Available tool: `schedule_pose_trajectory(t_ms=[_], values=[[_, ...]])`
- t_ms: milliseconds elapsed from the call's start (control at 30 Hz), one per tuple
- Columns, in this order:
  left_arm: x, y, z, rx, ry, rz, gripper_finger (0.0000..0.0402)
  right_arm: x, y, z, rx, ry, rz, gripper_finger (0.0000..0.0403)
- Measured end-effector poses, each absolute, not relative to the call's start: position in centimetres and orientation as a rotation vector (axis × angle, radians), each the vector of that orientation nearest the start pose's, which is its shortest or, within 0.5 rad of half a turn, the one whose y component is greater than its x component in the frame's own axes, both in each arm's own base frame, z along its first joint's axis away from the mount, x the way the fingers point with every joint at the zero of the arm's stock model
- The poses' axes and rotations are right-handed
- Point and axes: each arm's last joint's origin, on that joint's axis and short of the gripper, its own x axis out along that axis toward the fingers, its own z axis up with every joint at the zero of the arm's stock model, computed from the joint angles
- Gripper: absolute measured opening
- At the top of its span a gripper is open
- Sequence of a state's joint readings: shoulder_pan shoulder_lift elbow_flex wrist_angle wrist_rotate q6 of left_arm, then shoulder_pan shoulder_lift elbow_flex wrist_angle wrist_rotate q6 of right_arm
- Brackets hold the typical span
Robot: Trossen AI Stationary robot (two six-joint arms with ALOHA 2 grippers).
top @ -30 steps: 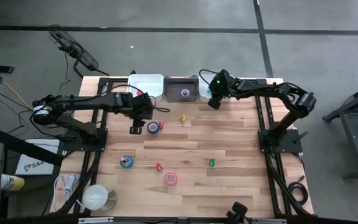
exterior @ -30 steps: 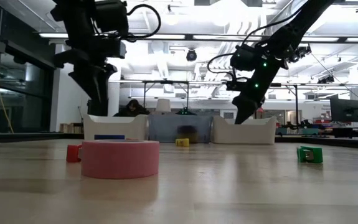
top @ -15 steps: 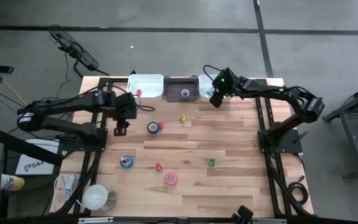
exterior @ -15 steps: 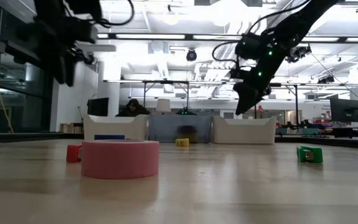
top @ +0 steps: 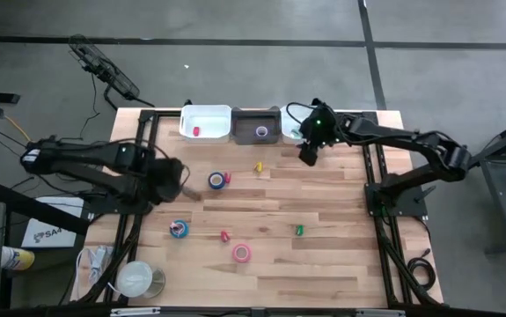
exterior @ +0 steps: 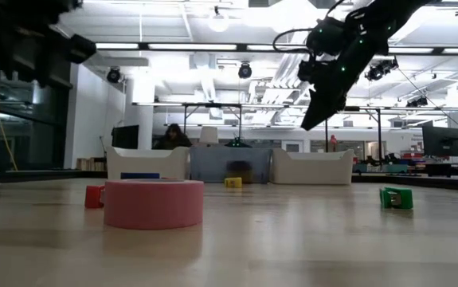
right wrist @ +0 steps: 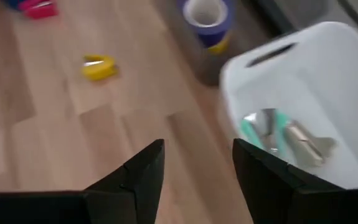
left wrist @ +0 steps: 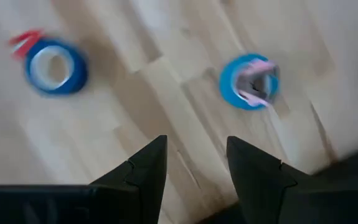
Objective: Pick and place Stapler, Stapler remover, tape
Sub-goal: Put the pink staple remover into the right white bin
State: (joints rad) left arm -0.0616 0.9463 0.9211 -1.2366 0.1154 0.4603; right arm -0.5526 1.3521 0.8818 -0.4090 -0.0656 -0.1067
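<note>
The blue tape roll (top: 217,180) (left wrist: 55,66), the teal roll (top: 179,229) (left wrist: 249,81) and the pink roll (top: 242,253) (exterior: 154,203) lie flat on the wooden table. A purple roll (top: 261,132) (right wrist: 208,18) sits in the grey middle bin. A small red thing (top: 196,131) lies in the left white bin. A teal-and-metal tool (right wrist: 284,134) lies in the right white bin (top: 292,129). My left gripper (top: 185,187) (left wrist: 194,168) hovers open and empty between the blue and teal rolls. My right gripper (top: 308,157) (right wrist: 197,168) hangs open and empty in front of the right white bin.
Small solid pieces lie loose on the table: yellow (top: 258,166) (right wrist: 98,67), red (top: 224,236) (exterior: 93,195) and green (top: 299,230) (exterior: 396,198). Three bins stand in a row along the far edge. Bare wood stretches along the near edge and the right side.
My left gripper has drawn back from beside the blue roll toward the table's left and near side, staying open. My right gripper has risen and shifted a little from the right white bin toward the near edge. No tape roll has moved.
</note>
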Motion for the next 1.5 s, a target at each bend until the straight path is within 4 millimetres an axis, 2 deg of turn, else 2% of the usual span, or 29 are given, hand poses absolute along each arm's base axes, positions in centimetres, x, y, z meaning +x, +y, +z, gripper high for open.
schedule_pose_trajectory(t_ms=[100,200,533,767,1133,1500], values=[[14.2,-2.3,27.9,0.47,1.179,-0.533,0.0162,23.4,-13.1,22.8,0.168,0.89,-0.373,0.0181],[14.3,-3.2,27.6,0.537,1.199,-0.556,0.0162,23.7,-12.3,22.7,0.158,0.91,-0.341,0.0181],[15.8,-5.9,26.0,0.635,1.296,-0.605,0.0162,24.4,-10.0,22.5,0.137,0.947,-0.269,0.0181],[17.1,-7.8,24.6,0.627,1.319,-0.62,0.0175,24.8,-8.5,22.3,0.121,0.974,-0.219,0.0181],[18.3,-9.4,22.9,0.583,1.395,-0.587,0.0246,25.2,-6.6,22.2,0.095,0.998,-0.208,0.0181],[19.7,-10.6,20.6,0.549,1.478,-0.61,0.0248,25.5,-5.2,22.2,0.068,1.006,-0.197,0.0181]])
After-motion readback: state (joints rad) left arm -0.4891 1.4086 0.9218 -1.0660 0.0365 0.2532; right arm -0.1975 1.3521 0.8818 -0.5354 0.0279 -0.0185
